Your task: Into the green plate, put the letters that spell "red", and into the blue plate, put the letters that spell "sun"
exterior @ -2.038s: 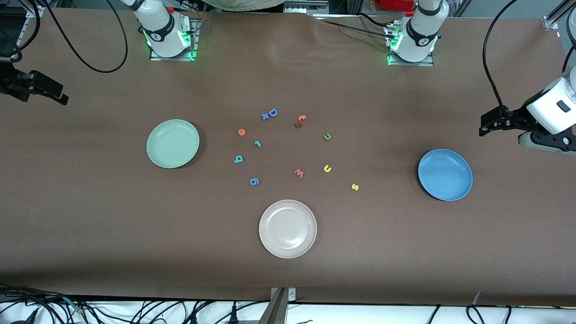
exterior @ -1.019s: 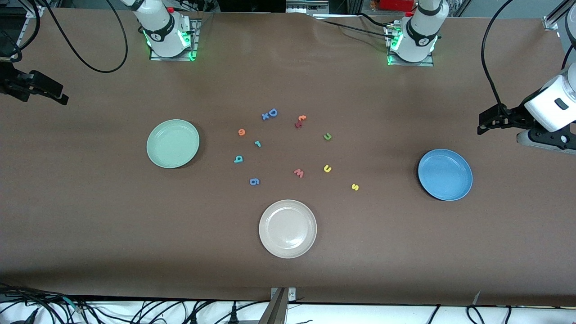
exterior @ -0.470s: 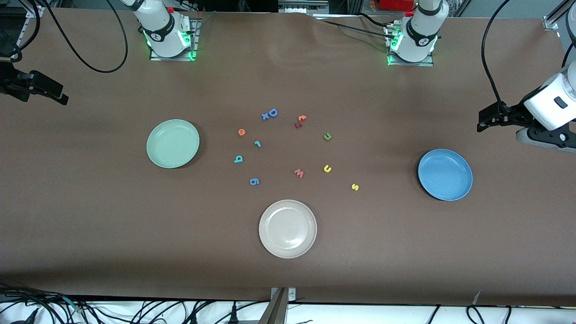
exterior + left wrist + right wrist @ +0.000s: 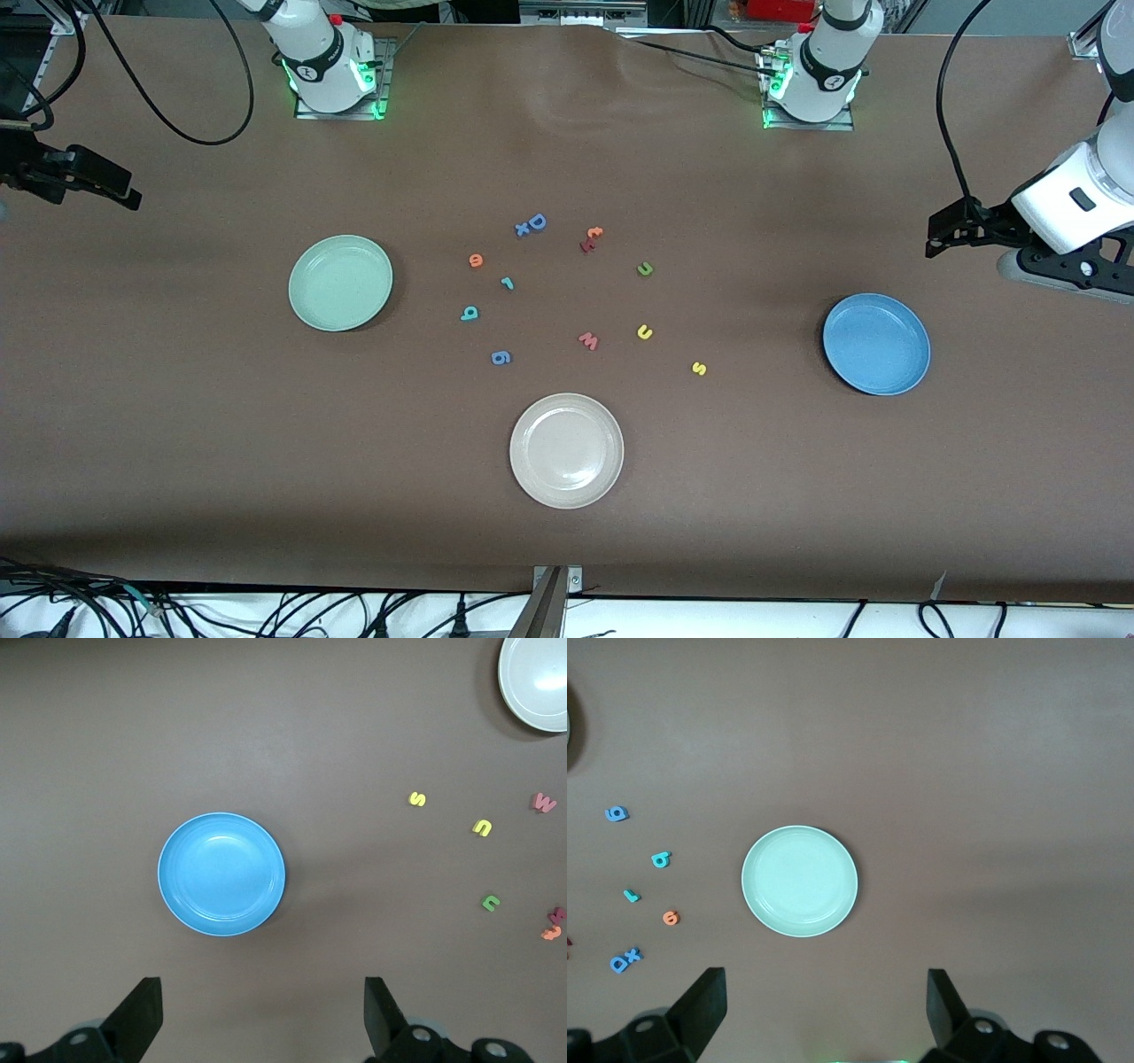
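The left gripper (image 4: 941, 237) is being held wide apart and empty, high over the bare brown table (image 4: 797, 496) at the left arm's end, near the blue plate (image 4: 876, 344). In the left wrist view its two fingers (image 4: 137, 1017) are being shown spread well clear of that plate. The right gripper (image 4: 115, 190) is being held just as wide and empty over the table at the right arm's end, its fingers (image 4: 700, 1005) being seen well apart in the right wrist view, with the green plate (image 4: 340, 283) lying empty on the table.

Nothing is being carried in either plate. The letters are being left scattered on the table between the two plates. The orange "e" (image 4: 476, 260), the teal "r" (image 4: 507, 283) and the teal "d" (image 4: 469, 313) are being found toward the green plate. The green "n" (image 4: 645, 268), the yellow "u" (image 4: 645, 332) and the yellow "s" (image 4: 699, 369) are being found toward the blue plate, the "s" being the closest to it.

Among them are being seen a blue capital "D" (image 4: 536, 221), a blue "g" (image 4: 500, 357) and a pinkish-red "w" (image 4: 588, 340). A beige-white plate (image 4: 566, 450) is being left empty, nearer to the front camera than all the letters.
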You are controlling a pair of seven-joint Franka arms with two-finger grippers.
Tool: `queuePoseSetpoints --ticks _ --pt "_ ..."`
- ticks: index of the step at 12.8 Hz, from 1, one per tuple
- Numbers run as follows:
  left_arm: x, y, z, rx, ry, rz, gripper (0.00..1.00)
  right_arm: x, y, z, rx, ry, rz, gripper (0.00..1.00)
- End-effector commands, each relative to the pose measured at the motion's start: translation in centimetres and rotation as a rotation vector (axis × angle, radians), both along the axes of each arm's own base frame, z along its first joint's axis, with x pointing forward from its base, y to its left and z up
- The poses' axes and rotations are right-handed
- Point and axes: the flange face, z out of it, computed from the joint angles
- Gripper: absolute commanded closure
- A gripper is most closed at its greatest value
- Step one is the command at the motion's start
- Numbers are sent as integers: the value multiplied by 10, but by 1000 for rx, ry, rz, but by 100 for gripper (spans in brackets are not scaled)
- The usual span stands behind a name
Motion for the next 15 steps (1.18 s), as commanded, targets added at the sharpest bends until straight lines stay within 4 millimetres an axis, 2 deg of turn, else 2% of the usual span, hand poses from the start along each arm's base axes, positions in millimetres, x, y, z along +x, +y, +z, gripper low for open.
queuePoseSetpoints --ticks 1,3,4,6,8,9,10,11,12,13,14,15 --pt "1 2 5 6 2 15 0 3 4 -4 -5 22 15 0" --pt "2 1 3 7 5 12 0 -1 10 -14 -6 92 28 0" --pt "0 0 0 20 10 7 0 4 16 -32 -7 147 53 0" --pt "0 -3 -10 21 28 -4 0 9 44 -51 -10 191 111 0" --pt "-4 -26 -43 15 73 -49 0 17 102 -89 -31 253 195 0" --pt "-5 -47 -47 13 58 -71 0 26 124 -117 -28 278 222 0" --pt "-3 -58 -50 11 37 -93 0 34 151 -145 -36 266 245 0" --pt "-1 -62 -60 6 28 -108 0 35 179 -165 -51 235 225 0" --pt "2 -75 -79 -11 17 -122 0 32 208 -189 -72 211 172 0" --pt "8 -84 -106 -45 9 -105 0 24 235 -213 -82 185 149 0" --pt "16 -95 -140 -88 6 -94 0 16 253 -235 -85 147 114 0" --pt "23 -105 -165 -103 -9 -94 0 6 264 -260 -88 121 50 0"
